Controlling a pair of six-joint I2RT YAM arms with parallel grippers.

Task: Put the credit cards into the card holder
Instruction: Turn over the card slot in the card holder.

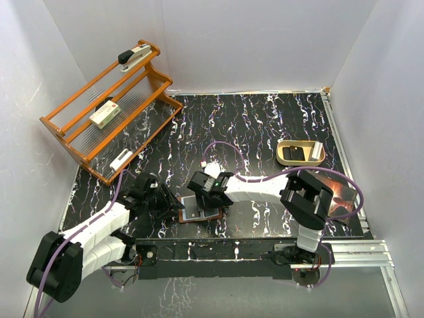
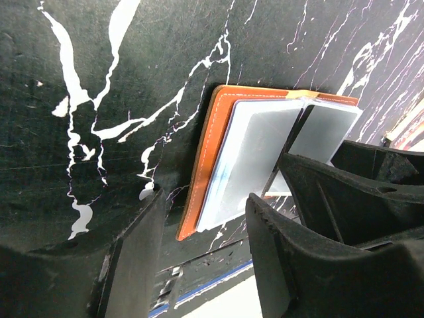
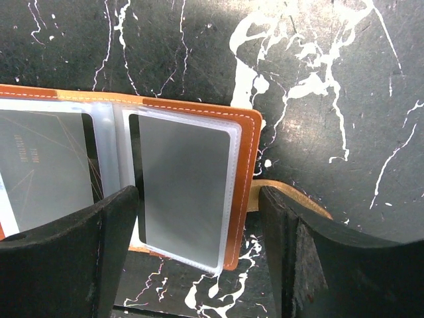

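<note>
The card holder (image 1: pixel 199 211), brown leather, lies spread open near the table's front edge. In the right wrist view the card holder (image 3: pixel 244 165) shows clear inner pockets with a grey-white credit card (image 3: pixel 182 189) in the right pocket and another card (image 3: pixel 46 172) in the left one; its snap tab (image 3: pixel 285 193) sticks out to the right. My right gripper (image 3: pixel 199 265) is open just above the holder's right half. In the left wrist view my left gripper (image 2: pixel 202 265) is open at the holder's (image 2: pixel 209 152) near edge, with a card (image 2: pixel 255 156) showing in its pocket.
An orange rack (image 1: pixel 79 149) at the back left holds a stapler (image 1: pixel 134 55) and a white-and-green box (image 1: pixel 105 116). A tan curved object (image 1: pixel 300 154) and a dark brown book (image 1: pixel 336 196) lie at the right. The right arm's gripper (image 2: pixel 371 192) crowds the left wrist view.
</note>
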